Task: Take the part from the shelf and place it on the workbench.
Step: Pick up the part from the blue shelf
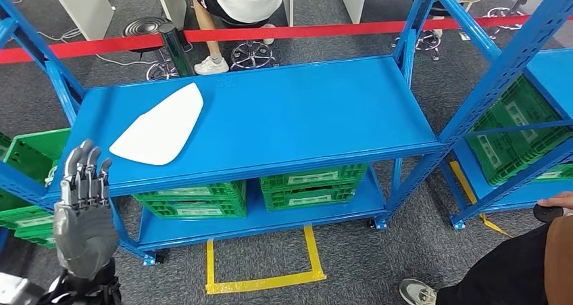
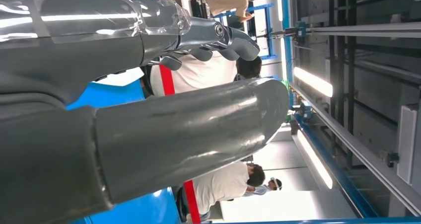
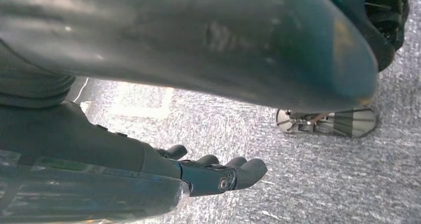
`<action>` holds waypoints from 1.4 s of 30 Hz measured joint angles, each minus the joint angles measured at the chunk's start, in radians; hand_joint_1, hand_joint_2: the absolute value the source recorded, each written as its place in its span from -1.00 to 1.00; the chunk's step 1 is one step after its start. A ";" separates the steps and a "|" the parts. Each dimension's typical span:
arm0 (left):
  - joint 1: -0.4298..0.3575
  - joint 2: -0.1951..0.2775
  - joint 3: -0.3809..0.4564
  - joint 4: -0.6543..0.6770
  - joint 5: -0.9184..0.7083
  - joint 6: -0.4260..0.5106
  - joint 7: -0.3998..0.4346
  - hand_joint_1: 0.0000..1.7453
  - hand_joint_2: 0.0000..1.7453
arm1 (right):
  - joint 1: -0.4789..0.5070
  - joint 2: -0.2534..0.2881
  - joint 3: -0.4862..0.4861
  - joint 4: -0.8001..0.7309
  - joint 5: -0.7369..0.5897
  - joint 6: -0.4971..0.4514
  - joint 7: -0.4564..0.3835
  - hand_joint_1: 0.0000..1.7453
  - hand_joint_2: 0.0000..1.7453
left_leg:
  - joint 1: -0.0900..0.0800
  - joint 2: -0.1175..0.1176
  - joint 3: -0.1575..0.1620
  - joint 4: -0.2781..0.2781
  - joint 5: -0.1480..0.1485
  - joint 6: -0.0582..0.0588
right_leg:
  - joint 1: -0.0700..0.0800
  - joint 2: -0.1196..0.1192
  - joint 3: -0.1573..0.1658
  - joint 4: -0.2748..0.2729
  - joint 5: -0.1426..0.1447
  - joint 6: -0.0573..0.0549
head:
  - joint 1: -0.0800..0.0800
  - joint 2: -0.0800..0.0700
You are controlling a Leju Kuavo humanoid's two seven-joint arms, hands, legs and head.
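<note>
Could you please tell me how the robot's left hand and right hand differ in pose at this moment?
The left hand is raised beside the blue shelf, fingers pointing up near the white part; the right hand hangs low over grey carpet. The left hand's fingers look straight in the head view, while the right hand's curl slightly. The left hand stands near the task's part; the right hand is nowhere near it. Both hold nothing.

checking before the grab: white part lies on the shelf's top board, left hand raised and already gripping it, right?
Not quite. The white part does lie on the shelf's top board, and the left hand is raised, but it grips nothing: the head view shows it apart from the part, fingers straight.
</note>
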 joint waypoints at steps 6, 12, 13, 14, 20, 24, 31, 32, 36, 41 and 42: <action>0.001 0.000 0.000 0.002 0.000 0.000 0.001 -1.00 -1.00 | -0.004 0.001 0.006 0.000 0.000 0.000 0.000 -1.00 -1.00 | -0.011 -0.001 0.080 -0.204 0.097 0.026 | 0.002 0.010 0.017 -0.002 -0.018 0.030 | -0.012 0.000; 0.000 0.000 -0.002 0.002 0.000 0.000 0.002 -1.00 -1.00 | -0.002 0.001 0.010 -0.001 0.000 0.001 0.000 -1.00 -1.00 | -0.012 0.002 0.098 -0.217 0.094 0.051 | -0.003 0.000 -0.114 0.263 -0.140 0.055 | 0.008 0.000; 0.001 0.000 -0.002 0.003 0.000 0.000 0.003 -1.00 -1.00 | -0.001 0.002 0.010 -0.001 0.000 0.001 0.000 -1.00 -1.00 | -0.014 0.001 0.101 -0.216 0.091 0.053 | -0.002 0.000 -0.137 0.300 -0.142 0.054 | 0.012 0.000; 0.001 0.000 -0.003 0.004 0.001 -0.001 0.003 -1.00 -1.00 | 0.000 0.002 0.010 -0.001 0.000 0.001 0.000 -1.00 -1.00 | -0.017 0.000 0.105 -0.216 0.089 0.054 | -0.002 0.000 -0.142 0.299 -0.123 0.051 | 0.017 0.000; 0.000 0.000 -0.007 0.004 0.002 -0.004 0.004 -1.00 -1.00 | -0.002 0.000 0.010 -0.001 0.000 0.001 -0.002 -1.00 -1.00 | -0.031 -0.006 0.119 -0.212 0.069 0.048 | 0.017 -0.003 -0.029 0.015 0.019 0.008 | 0.029 0.000; -0.001 0.000 -0.011 0.004 0.003 -0.004 0.007 -1.00 -1.00 | 0.001 0.003 0.010 -0.001 -0.001 0.001 -0.003 -1.00 -1.00 | -0.028 -0.006 0.118 -0.211 0.065 0.050 | 0.018 -0.002 -0.029 0.009 0.018 0.021 | 0.026 0.000; -0.001 0.000 -0.014 0.004 0.004 -0.004 0.012 -1.00 -1.00 | -0.002 0.006 0.011 -0.001 -0.002 0.001 -0.003 -1.00 -1.00 | -0.026 -0.006 0.120 -0.216 0.065 0.045 | 0.018 -0.003 -0.029 0.010 0.014 0.015 | 0.021 0.000; -0.001 0.000 -0.014 0.004 -0.001 -0.004 0.015 -1.00 -1.00 | -0.002 0.007 0.011 -0.001 -0.002 0.001 -0.003 -1.00 -1.00 | -0.026 -0.006 0.120 -0.216 0.065 0.044 | 0.018 -0.003 -0.029 0.010 0.014 0.015 | 0.021 0.000; -0.002 0.000 -0.015 0.004 -0.020 -0.004 0.026 -1.00 -1.00 | -0.002 0.007 0.014 -0.001 -0.002 0.002 -0.003 -1.00 -1.00 | -0.026 -0.005 0.120 -0.217 0.065 0.044 | 0.018 -0.002 -0.029 0.009 0.014 0.015 | 0.021 0.000; -0.006 0.000 -0.019 0.004 -0.021 -0.006 0.032 -1.00 -1.00 | -0.001 0.010 0.017 -0.001 -0.003 0.002 -0.007 -1.00 -1.00 | -0.028 -0.005 0.120 -0.217 0.065 0.044 | 0.017 -0.002 -0.028 0.009 0.014 0.015 | 0.022 0.000; -0.006 0.000 -0.020 0.004 -0.021 -0.007 0.033 -1.00 -1.00 | -0.001 0.010 0.017 -0.001 -0.003 0.002 -0.008 -1.00 -1.00 | -0.028 -0.005 0.120 -0.217 0.065 0.044 | 0.017 -0.002 -0.028 0.009 0.014 0.015 | 0.022 0.000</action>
